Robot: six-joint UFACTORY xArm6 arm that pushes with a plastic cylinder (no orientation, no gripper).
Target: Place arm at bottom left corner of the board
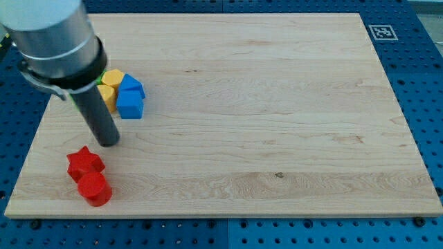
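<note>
My tip (108,142) rests on the wooden board (263,117) at the view's left, below the middle. A red star block (84,163) lies just below-left of the tip, with a red cylinder-like block (95,189) touching it below. Above-right of the tip a cluster holds a blue cube (129,104), a second blue block (132,85), a yellow hexagonal block (113,77) and a second yellow block (106,95). A sliver of green (101,72) shows beside the arm. The arm's grey body (55,41) hides the board's top left.
A black-and-white marker tag (381,32) sits at the board's top right corner. A blue pegboard (426,83) surrounds the board on all sides.
</note>
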